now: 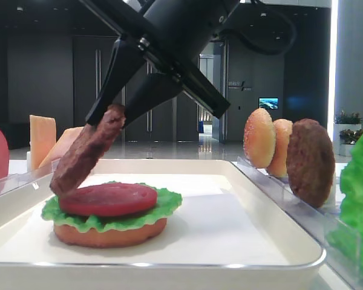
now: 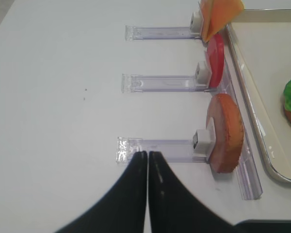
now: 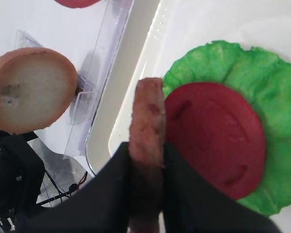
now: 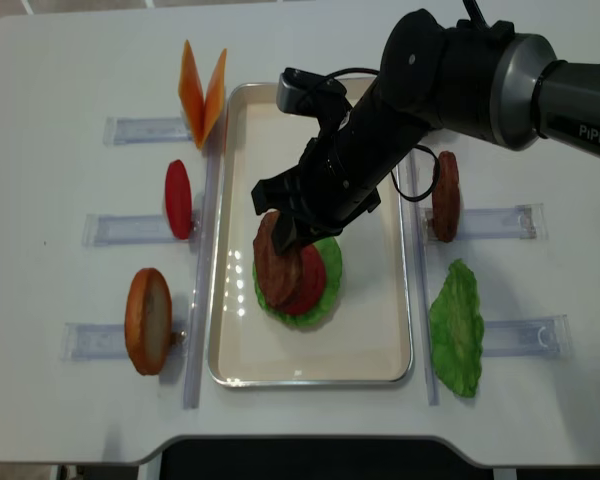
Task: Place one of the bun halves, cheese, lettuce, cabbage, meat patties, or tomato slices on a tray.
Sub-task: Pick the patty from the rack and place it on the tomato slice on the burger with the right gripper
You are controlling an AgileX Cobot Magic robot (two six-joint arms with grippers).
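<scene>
My right gripper point(image 4: 282, 232) is shut on a dark brown meat patty point(image 4: 274, 262), held on edge and tilted over the left side of a stack on the white tray point(image 4: 380, 340). The stack is a bun half point(image 1: 109, 234), green lettuce point(image 1: 164, 202) and a red tomato slice point(image 1: 109, 198). In the right wrist view the patty point(image 3: 146, 114) sits between my black fingers point(image 3: 184, 194), beside the tomato slice point(image 3: 213, 138). Its lower edge is close above the tomato slice. My left gripper point(image 2: 147, 154) is shut and empty over the table, left of the tray.
Clear racks left of the tray hold a bun half point(image 4: 148, 320), a tomato slice point(image 4: 178, 198) and cheese point(image 4: 202, 85). On the right stand a second patty point(image 4: 445, 195), a lettuce leaf point(image 4: 455, 325) and two bun halves point(image 1: 259, 138).
</scene>
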